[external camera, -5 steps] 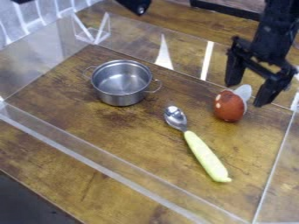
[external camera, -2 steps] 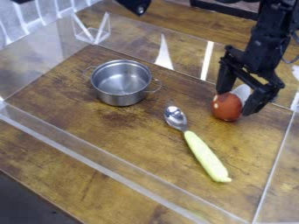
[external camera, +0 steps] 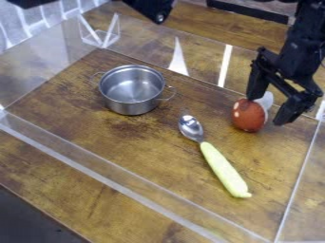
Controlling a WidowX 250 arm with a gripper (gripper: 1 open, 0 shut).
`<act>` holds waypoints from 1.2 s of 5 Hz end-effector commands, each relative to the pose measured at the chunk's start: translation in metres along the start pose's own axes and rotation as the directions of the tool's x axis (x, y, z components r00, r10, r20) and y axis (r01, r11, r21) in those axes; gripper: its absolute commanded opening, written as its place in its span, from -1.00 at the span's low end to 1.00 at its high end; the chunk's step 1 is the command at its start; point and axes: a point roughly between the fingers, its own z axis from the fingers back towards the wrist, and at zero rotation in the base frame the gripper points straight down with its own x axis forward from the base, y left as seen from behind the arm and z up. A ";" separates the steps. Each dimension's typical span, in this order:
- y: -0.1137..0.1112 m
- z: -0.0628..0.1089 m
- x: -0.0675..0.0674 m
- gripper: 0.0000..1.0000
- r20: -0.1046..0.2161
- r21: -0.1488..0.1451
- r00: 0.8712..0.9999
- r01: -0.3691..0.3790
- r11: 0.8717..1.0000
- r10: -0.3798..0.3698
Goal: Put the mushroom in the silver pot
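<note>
Mushroom [external camera: 250,116] sits on the wooden counter [external camera: 114,142], well right of the silver pot [external camera: 132,89], red-brown cap facing the camera, whitish stem poking out behind at upper right. Gripper [external camera: 282,95] hangs just above and right of the mushroom, pointing down, black fingers [external camera: 259,82] spread wide apart, nothing held betw. them. Can't tell if a fingertip touches the mushroom. Pot stands upright, empty, small handle on its right side. Spoon [external camera: 215,156] w/ yellow handle lies below and right of the pot, metal bowl end toward the pot, handle running away to lower right. Clear plastic walls [external camera: 76,157] ring the counter area around the pot.
</note>
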 end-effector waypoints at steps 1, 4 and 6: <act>0.007 0.040 0.002 1.00 0.086 0.036 0.996 -0.002 0.999 -0.001; 0.006 0.040 -0.002 1.00 0.084 0.053 0.995 -0.063 0.997 0.058; 0.004 0.049 -0.001 1.00 0.102 0.065 0.991 -0.088 0.994 0.081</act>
